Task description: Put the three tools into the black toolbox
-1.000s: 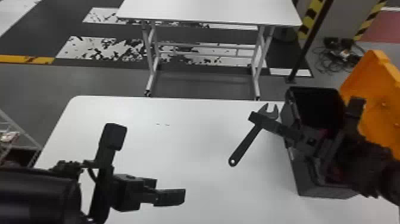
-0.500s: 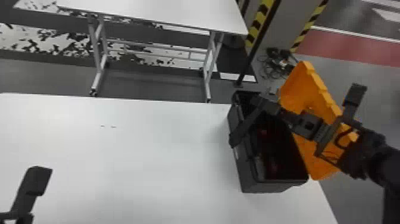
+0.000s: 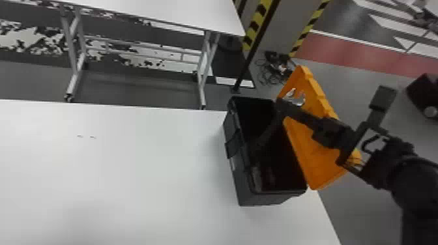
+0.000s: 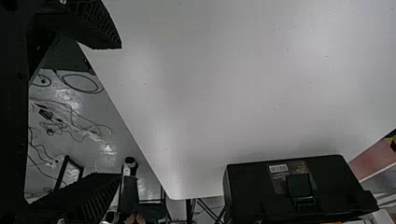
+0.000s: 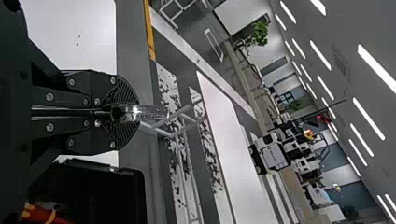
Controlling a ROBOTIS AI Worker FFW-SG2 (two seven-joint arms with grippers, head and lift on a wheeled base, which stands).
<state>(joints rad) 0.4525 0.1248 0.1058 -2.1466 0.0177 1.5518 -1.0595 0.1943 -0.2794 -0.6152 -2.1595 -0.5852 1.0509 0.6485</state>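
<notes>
At the table's (image 3: 130,182) two o'clock, the right claw (image 3: 281,106) clamps the wrench (image 3: 299,100) over the box (image 3: 239,172); lowering, then release, should follow. Left claw (image 4: 119,112) gapes.

The head view looks forward and down from above the near white table (image 3: 114,182), taking in the black toolbox (image 3: 242,189) and the far white table (image 3: 146,13) beyond. The left wrist view looks out past the left gripper (image 4: 116,112), close up, and faces down over the near white table, probably at a slant, though the plain surface makes that hard to judge. The right wrist view looks past the right gripper (image 3: 283,106) and the wrench (image 3: 297,98), both close, across the room to the ceiling lights (image 5: 320,53). All three share the near white table and black toolbox; the head and right wrist views share the far white table.
</notes>
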